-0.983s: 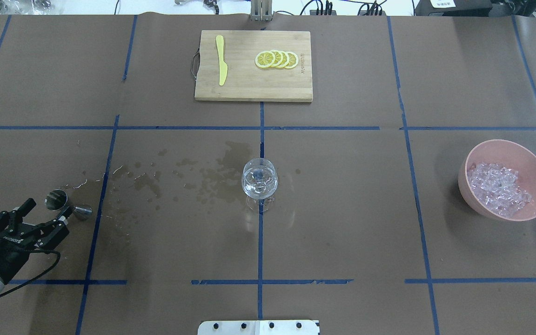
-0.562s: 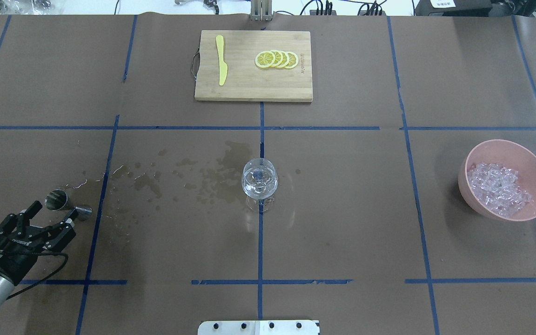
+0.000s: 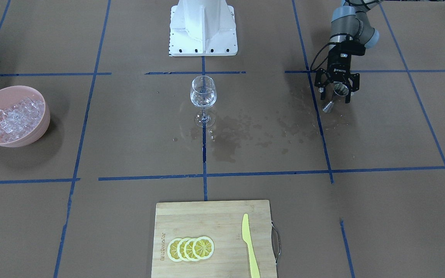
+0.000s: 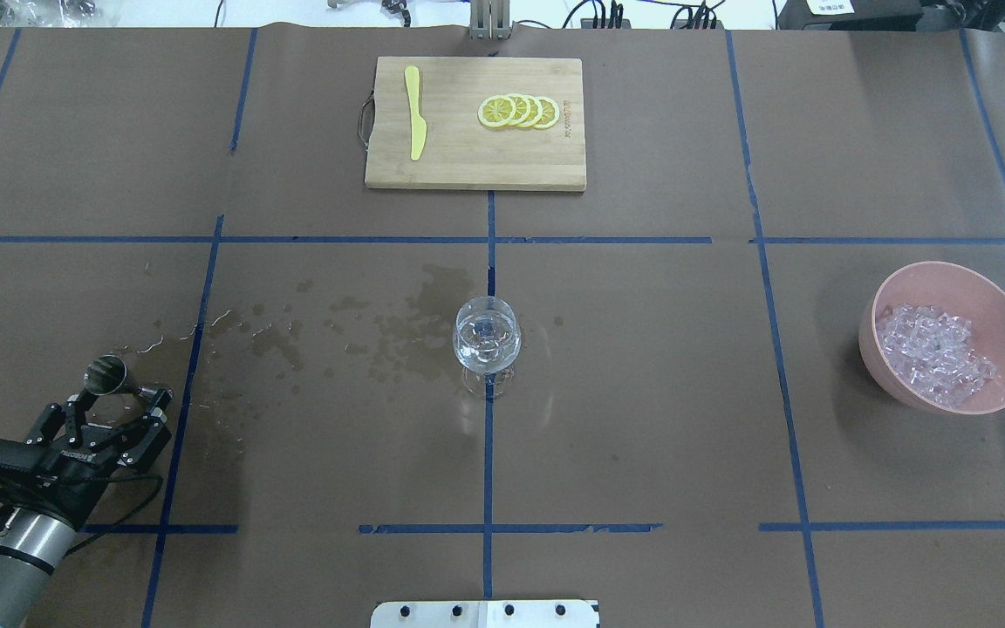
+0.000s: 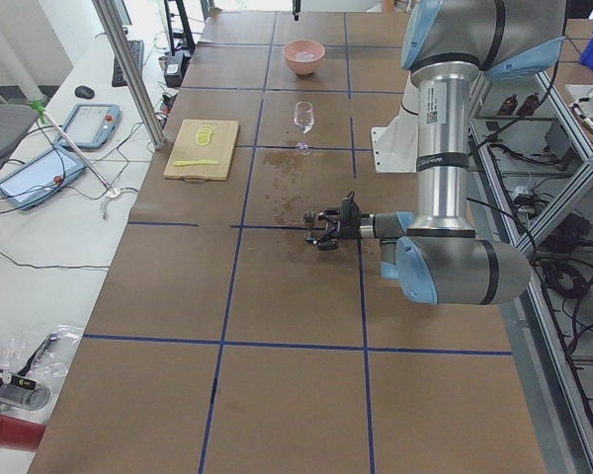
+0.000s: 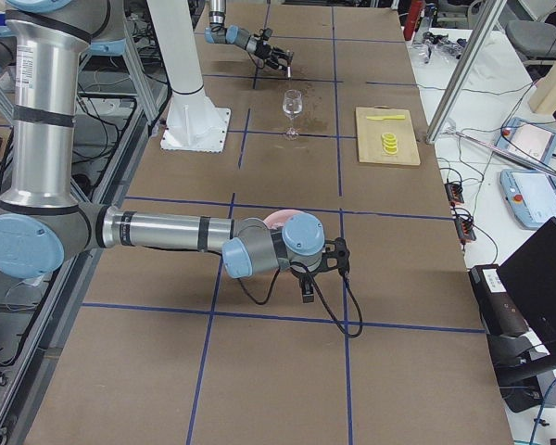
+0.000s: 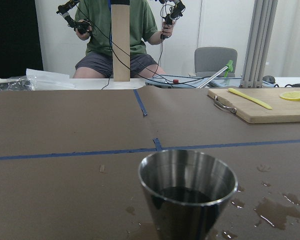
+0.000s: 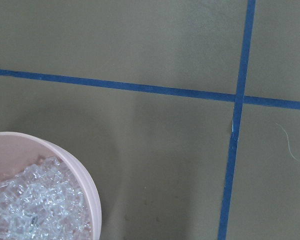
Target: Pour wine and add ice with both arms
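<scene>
A table [image 4: 642, 392] covered in brown paper and gridded with blue tape [image 4: 607, 240] fills most views under bright, even light. In the left wrist view a white wall [image 7: 220, 20] stands behind it, with a grey chair [image 7: 215, 60] at upper right. In the exterior left view a white desk [image 5: 49, 237] runs down the left edge, and a metal post [image 5: 130, 69] rises beside it.

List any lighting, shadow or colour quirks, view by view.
Right wrist view: the brown paper reads olive, and the pink plastic bowl is cropped at the corner. Front-facing view: that bowl throws a soft shadow toward the camera. Left wrist view: the shiny steel measuring cup fills the foreground, cut off below.
</scene>
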Controlling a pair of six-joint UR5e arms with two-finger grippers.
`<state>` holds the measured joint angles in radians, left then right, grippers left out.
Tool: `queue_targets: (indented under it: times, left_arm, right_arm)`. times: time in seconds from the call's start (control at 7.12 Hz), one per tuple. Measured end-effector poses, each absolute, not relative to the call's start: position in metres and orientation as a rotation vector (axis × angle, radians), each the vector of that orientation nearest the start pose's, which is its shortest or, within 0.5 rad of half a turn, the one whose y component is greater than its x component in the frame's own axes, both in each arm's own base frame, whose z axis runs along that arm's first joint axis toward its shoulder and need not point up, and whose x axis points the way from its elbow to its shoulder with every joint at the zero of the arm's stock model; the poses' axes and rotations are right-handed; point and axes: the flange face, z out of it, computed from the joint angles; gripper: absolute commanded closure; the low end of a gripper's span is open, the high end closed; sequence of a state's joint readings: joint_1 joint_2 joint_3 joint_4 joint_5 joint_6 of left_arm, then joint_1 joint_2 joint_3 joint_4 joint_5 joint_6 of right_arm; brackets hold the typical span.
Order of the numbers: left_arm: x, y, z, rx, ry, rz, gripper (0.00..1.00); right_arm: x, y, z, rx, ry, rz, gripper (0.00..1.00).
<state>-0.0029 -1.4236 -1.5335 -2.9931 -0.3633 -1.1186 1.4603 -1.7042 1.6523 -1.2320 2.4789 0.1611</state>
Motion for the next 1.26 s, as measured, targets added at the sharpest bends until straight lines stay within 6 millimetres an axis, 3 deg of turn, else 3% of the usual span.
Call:
queue_targets:
  times: [0.42,0.84,1.26]
  left_arm:
    - [0.3877,-0.2281,0.5743,1.243,0.784,-0.386,0.38]
    - [0.3876,-0.2282,0.5737,1.243,0.785,-0.388,0.61]
    - [0.3871,-0.2284,0.5737,1.244,0.784,-0.388,1.0]
  right_arm:
    - [0.005,-0.452,0.6335,0.144,-0.929,-0.083,0.0]
    - [0.005,-0.4521,0.6342,0.142,-0.929,-0.082,0.0]
    - [0.0049,-0.452,0.6353,0.14,-0.927,-0.081,0.0]
